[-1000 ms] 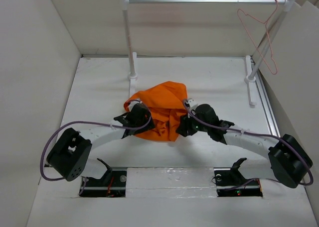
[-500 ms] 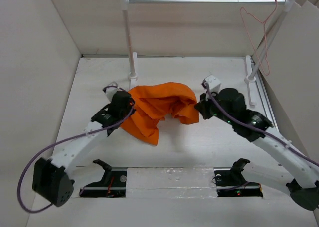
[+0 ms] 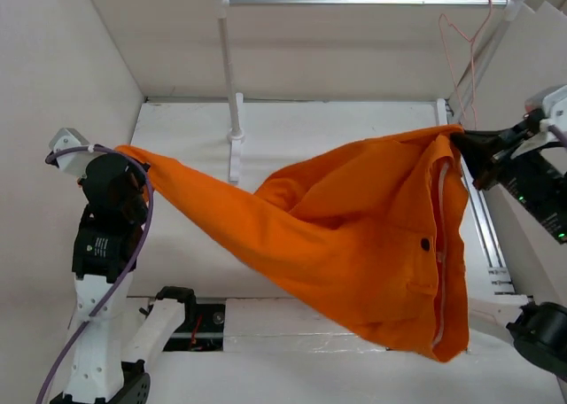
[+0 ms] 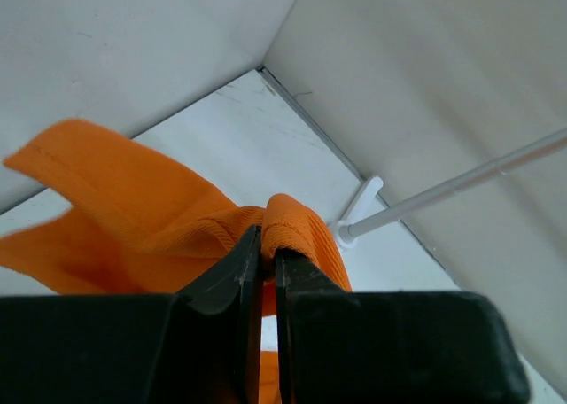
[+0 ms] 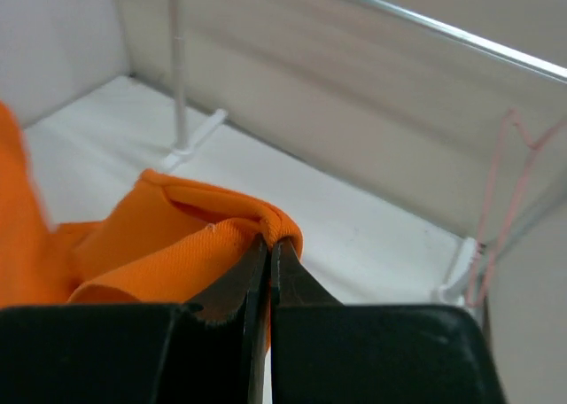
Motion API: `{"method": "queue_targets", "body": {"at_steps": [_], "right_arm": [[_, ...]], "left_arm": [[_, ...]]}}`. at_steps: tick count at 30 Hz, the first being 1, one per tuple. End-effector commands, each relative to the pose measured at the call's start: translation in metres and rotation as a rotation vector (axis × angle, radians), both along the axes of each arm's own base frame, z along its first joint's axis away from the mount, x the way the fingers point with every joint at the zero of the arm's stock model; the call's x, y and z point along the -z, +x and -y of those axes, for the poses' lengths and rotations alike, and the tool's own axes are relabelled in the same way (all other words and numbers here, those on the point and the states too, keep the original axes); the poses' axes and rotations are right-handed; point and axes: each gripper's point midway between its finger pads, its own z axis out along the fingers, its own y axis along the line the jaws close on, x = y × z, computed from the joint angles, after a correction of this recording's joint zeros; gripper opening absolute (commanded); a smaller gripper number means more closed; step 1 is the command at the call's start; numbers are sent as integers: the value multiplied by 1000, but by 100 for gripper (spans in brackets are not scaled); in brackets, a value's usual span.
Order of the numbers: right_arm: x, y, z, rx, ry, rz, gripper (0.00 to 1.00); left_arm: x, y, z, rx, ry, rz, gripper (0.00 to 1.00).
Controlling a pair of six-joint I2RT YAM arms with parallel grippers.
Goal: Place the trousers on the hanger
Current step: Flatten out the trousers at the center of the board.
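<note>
The orange trousers (image 3: 354, 227) hang stretched in the air between both arms, sagging low toward the near right. My left gripper (image 3: 124, 151) at the far left is shut on one end of the cloth (image 4: 292, 227). At the right edge my right gripper (image 3: 462, 141) is shut on the other end (image 5: 221, 227), its jaws pinching a fold. The thin pinkish hanger (image 3: 462, 63) hangs from the right end of the silver rail (image 3: 354, 1), just above and behind the right gripper; the hanger (image 5: 509, 182) also shows in the right wrist view.
The rail stands on two white posts, one at the back middle (image 3: 229, 76) and one at the back right (image 3: 505, 32). Beige walls close in on the left, back and right. The white table (image 3: 310, 129) lies below the cloth.
Both arms have swung up and far apart, lifting the trousers off the table and pulling the bunched cloth out into a wide hanging sheet. Both grippers closed on it within the last second.
</note>
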Motion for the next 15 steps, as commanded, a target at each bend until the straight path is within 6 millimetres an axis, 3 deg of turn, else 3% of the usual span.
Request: {"method": "queue_targets", "body": {"at_steps": [1, 3, 4, 5, 6, 7, 8, 9, 10, 11, 12, 15], "right_arm": [[83, 45, 31, 304, -251, -180, 0], [111, 70, 50, 459, -269, -205, 0], [162, 86, 56, 509, -334, -298, 0], [168, 105, 88, 644, -261, -289, 0], [182, 111, 105, 695, -217, -291, 0], [229, 123, 110, 674, -208, -370, 0], [236, 132, 129, 744, -145, -358, 3], [257, 135, 151, 843, -90, -410, 23], [284, 139, 163, 898, -78, -468, 60], [288, 140, 159, 873, -75, -479, 60], [295, 142, 165, 875, -59, -507, 73], [298, 151, 142, 752, -39, -524, 75]], "left_arm": [[6, -8, -7, -50, 29, -44, 0], [41, -4, 0, -21, 7, -120, 0], [50, -6, 6, 4, -8, -132, 0], [65, -4, 21, 71, -54, -155, 0], [94, -3, 31, 114, -73, -216, 0], [107, -3, 44, 172, -99, -237, 0], [120, -2, 65, 274, -137, -255, 1], [149, -6, 73, 309, -161, -314, 10], [159, -12, 90, 400, -197, -311, 29], [161, -14, 94, 419, -206, -319, 36], [169, -18, 96, 430, -223, -335, 43], [162, -25, 88, 404, -188, -318, 48]]}}
